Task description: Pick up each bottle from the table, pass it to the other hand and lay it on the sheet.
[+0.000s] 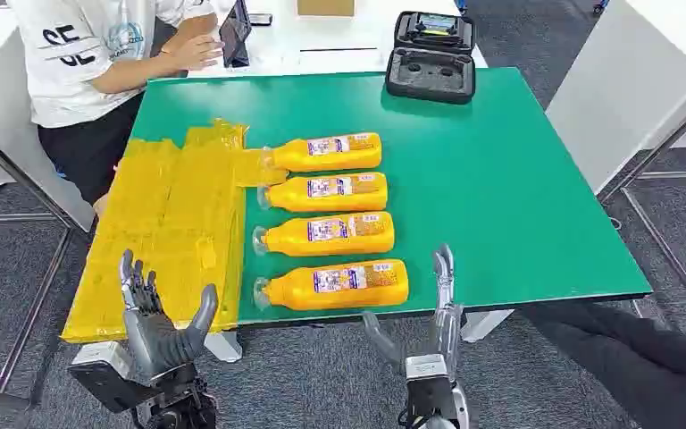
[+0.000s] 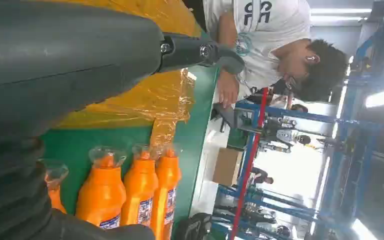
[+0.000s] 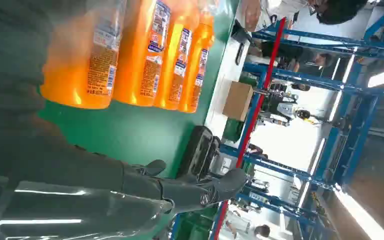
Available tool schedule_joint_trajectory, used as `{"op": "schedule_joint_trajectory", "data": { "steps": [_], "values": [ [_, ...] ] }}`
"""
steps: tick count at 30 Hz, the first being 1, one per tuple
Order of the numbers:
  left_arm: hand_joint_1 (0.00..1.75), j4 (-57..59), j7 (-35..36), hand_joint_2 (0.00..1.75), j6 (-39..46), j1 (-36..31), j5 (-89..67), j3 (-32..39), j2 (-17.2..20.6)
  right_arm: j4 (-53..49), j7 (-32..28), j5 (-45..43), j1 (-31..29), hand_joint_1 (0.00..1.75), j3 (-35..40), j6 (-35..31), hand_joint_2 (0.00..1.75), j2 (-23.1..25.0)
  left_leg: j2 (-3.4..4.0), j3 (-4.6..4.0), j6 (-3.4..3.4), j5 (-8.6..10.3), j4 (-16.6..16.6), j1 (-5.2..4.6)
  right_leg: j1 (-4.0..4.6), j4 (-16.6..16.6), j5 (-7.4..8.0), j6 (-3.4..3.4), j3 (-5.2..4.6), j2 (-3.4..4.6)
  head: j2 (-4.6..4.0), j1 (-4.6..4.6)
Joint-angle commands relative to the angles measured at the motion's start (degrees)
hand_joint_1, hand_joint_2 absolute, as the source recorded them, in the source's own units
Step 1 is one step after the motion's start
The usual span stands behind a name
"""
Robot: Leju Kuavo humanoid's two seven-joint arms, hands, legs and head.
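While both hands wait below the table's near edge, four orange plastic bottles with clear caps lie side by side in the middle of the green table top (image 1: pixel 518 179), caps toward the left of the head view; probably they were set in this neat row so each can be taken in turn. To the left of them the crinkled yellow plastic sheet (image 1: pixel 170 223) covers the left part of the table, and the farthest bottle (image 1: pixel 326 152) already touches its edge with the cap. At lower left the left hand (image 1: pixel 156 326) holds nothing, its fingers apart and pointing up, just before the sheet; at lower centre the right hand (image 1: pixel 424 335) is also spread and holds nothing. The nearest bottle (image 1: pixel 335 284) lies between the two hands, a little beyond them, its base end near the right hand's raised finger; this one seems the first to take. A seated person in a white shirt (image 1: pixel 98 54) is at upper left, and a dark foam case (image 1: pixel 430 55) at the table's far edge.
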Motion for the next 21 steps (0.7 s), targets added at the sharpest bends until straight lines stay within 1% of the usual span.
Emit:
{"op": "schedule_joint_trajectory", "data": {
  "steps": [1, 2, 3, 4, 5, 6, 7, 8, 10, 11, 12, 15, 18, 19, 21],
  "values": [
    [0.00, 2.26, 0.07, 1.75, 0.22, -0.49, 0.19, 1.25, 0.78, 3.38, 0.11, 0.11, -1.53, 0.00, 0.15, -0.11, 1.75, -0.36, 0.04, 0.25, -0.02, -0.07, -0.09, 0.00, 0.01, -0.09, -0.05, -0.01, 0.24, -0.01, 0.00, 0.00],
    [0.00, 2.02, 0.08, 1.75, 0.22, -0.26, 0.21, 1.56, 0.69, 3.44, 0.11, 0.16, -1.61, 0.00, 0.31, -0.05, 1.75, -0.31, 0.08, 0.39, -0.02, -0.12, -0.12, -0.01, 0.00, -0.11, -0.10, -0.02, 0.37, 0.00, 0.00, 0.00],
    [0.00, 1.98, 0.10, 1.75, 0.22, -0.15, 0.25, 1.76, 0.59, 3.58, 0.11, 0.20, -1.78, 0.00, 0.33, -0.07, 1.75, -0.25, 0.08, 0.25, -0.02, -0.07, -0.10, -0.01, 0.00, -0.09, -0.05, -0.01, 0.23, 0.02, 0.00, 0.00],
    [0.00, 1.98, 0.11, 1.75, 0.21, -0.13, 0.32, 1.81, 0.54, 3.76, 0.11, 0.25, -1.96, 0.00, 0.30, -0.12, 1.75, -0.18, 0.10, 0.36, -0.03, -0.11, -0.11, -0.01, 0.00, -0.10, -0.08, -0.01, 0.33, 0.03, 0.00, 0.00],
    [0.00, 1.98, 0.11, 1.75, 0.21, -0.13, 0.32, 1.81, 0.54, 3.76, 0.11, 0.25, -1.96, 0.00, 0.30, -0.12, 1.75, -0.18, 0.08, 0.20, -0.02, -0.06, -0.07, 0.00, 0.01, -0.07, -0.04, -0.01, 0.18, 0.03, 0.00, 0.00],
    [0.00, 1.98, 0.11, 1.75, 0.21, -0.13, 0.32, 1.81, 0.54, 3.76, 0.11, 0.25, -1.96, 0.00, 0.30, -0.12, 1.75, -0.18, 0.11, 0.42, -0.03, -0.13, -0.13, -0.02, 0.00, -0.11, -0.11, -0.02, 0.39, 0.03, 0.00, -0.02],
    [0.00, 2.06, 0.10, 1.75, 0.17, -0.09, 0.35, 1.80, 0.47, 4.06, 0.11, 0.29, -2.26, 0.00, 0.22, -0.23, 1.75, -0.20, 0.09, 0.32, -0.03, -0.10, -0.10, -0.01, 0.01, -0.10, -0.07, -0.02, 0.30, 0.02, 0.00, 0.00],
    [0.00, 2.04, 0.08, 1.75, 0.09, -0.14, 0.37, 1.84, 0.40, 4.16, 0.11, 0.33, -2.35, 0.00, 0.21, -0.62, 1.75, -0.12, 0.10, 0.42, -0.03, -0.13, -0.12, -0.01, 0.01, -0.11, -0.10, -0.02, 0.40, 0.02, 0.00, 0.00],
    [0.00, 2.22, 0.23, 1.75, -0.45, -0.66, 0.34, 1.85, 0.38, 4.32, 0.11, 0.25, -2.42, 0.00, 0.20, -1.29, 1.75, -0.13, 0.07, 0.18, -0.02, -0.05, -0.07, 0.00, 0.01, -0.08, -0.03, -0.01, 0.18, 0.02, 0.00, 0.00],
    [0.00, 2.43, 0.33, 1.75, -0.60, -0.88, 0.32, 1.88, 0.34, 4.37, 0.11, 0.19, -2.45, 0.00, 0.20, -1.49, 1.75, -0.17, 0.09, 0.31, -0.03, -0.09, -0.10, 0.00, 0.01, -0.11, -0.06, -0.01, 0.30, 0.02, 0.00, -0.02],
    [0.00, 2.66, 0.46, 1.75, -0.75, -1.16, 0.30, 1.95, 0.31, 4.37, 0.11, 0.16, -2.42, 0.00, 0.27, -1.71, 1.75, -0.25, 0.04, 0.20, -0.02, -0.05, -0.08, 0.00, 0.01, -0.08, -0.04, -0.01, 0.20, -0.01, 0.00, 0.00],
    [0.00, 3.39, 0.66, 1.75, -1.23, -1.75, 0.12, 2.34, 0.02, 4.06, 0.11, -0.17, -2.19, 0.00, 0.78, -2.68, 1.75, -0.58, 0.04, 0.42, -0.03, -0.11, -0.13, -0.01, 0.01, -0.12, -0.10, -0.02, 0.41, -0.03, 0.00, 0.00],
    [0.00, 3.51, 0.67, 1.75, -1.36, -1.81, 0.07, 2.37, 0.02, 4.08, 0.11, -0.37, -2.07, 0.00, 0.82, -2.83, 1.75, -0.65, 0.01, 0.16, -0.02, -0.04, -0.07, 0.01, 0.01, -0.07, -0.03, -0.01, 0.17, -0.03, 0.00, -0.02],
    [0.00, 3.59, 0.67, 1.75, -1.37, -1.77, 0.06, 2.36, 0.03, 4.07, 0.11, -0.40, -2.02, 0.00, 0.80, -2.87, 1.75, -0.66, 0.02, 0.37, -0.03, -0.11, -0.12, 0.00, 0.01, -0.12, -0.10, -0.01, 0.38, -0.05, 0.00, 0.00],
    [0.00, 4.33, 0.70, 1.75, -1.41, -1.89, 0.09, 2.00, 0.80, 4.19, 0.11, -0.49, -1.97, 0.00, 0.70, -3.00, 1.75, -0.54, 0.02, 0.22, -0.02, -0.05, -0.09, -0.01, 0.00, -0.08, -0.05, -0.01, 0.22, -0.03, 0.00, -0.02]
  ]
}}
